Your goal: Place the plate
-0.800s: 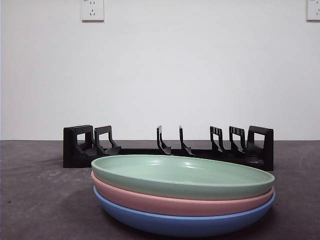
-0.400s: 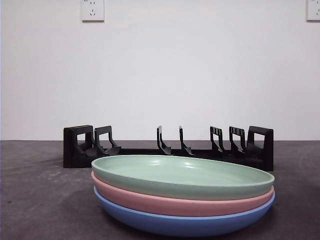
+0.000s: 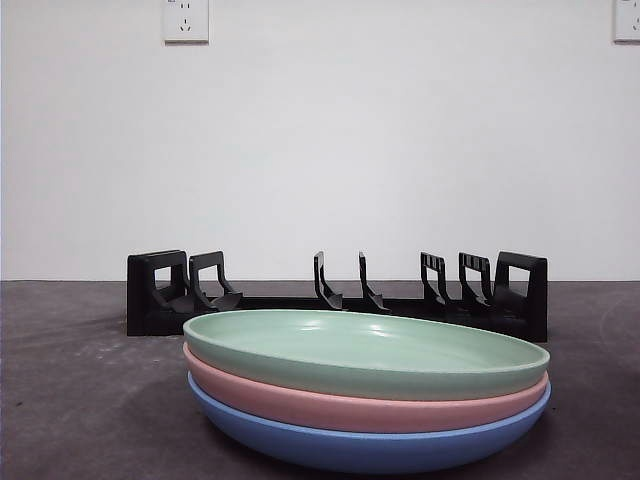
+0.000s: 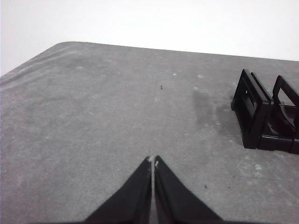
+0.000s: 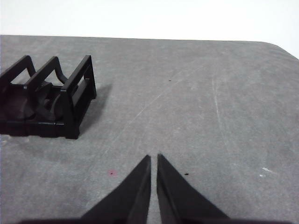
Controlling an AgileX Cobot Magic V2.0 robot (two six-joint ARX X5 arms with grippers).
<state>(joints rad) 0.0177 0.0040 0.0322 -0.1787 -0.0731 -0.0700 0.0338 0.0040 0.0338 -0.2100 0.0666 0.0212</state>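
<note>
A green plate (image 3: 365, 352) lies on top of a pink plate (image 3: 350, 404) and a blue plate (image 3: 365, 447), stacked near the table's front in the front view. Behind the stack stands a black slotted dish rack (image 3: 335, 295), with no plate in it. One end of the rack (image 4: 266, 116) shows in the left wrist view, the other end (image 5: 46, 100) in the right wrist view. My left gripper (image 4: 152, 162) is shut over bare table, away from the rack and holding nothing. My right gripper (image 5: 153, 157) is shut too, over bare table beside the rack. Neither arm shows in the front view.
The grey table (image 3: 70, 400) runs back to a white wall with two sockets (image 3: 185, 18). The table's rounded far corners show in both wrist views.
</note>
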